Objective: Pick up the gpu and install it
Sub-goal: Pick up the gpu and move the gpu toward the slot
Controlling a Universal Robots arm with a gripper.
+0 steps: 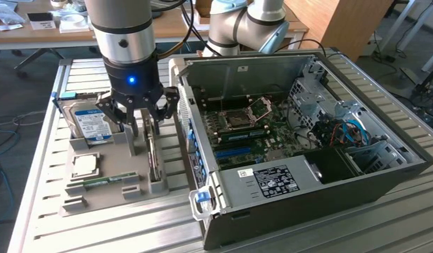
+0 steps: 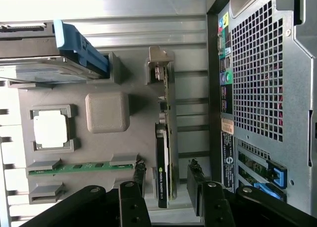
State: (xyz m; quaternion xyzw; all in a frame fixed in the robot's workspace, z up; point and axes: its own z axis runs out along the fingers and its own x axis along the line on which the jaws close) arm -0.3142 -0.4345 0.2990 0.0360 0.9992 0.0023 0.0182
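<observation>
The tabletop, a silver surface of parallel ribbed metal slats, carries two items. A grey moulded plastic component tray rests flat toward the exterior view's left. A dark metal computer case, its side open, lies just beside the tray on the exterior view's right.

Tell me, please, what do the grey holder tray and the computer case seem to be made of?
The holder tray is probably plastic. It has a matte, uniform grey finish, with moulded or printed slots and rounded corners. The computer case is likely sheet metal. It is bare silvery-grey, with a punched grille of small square holes.
</observation>
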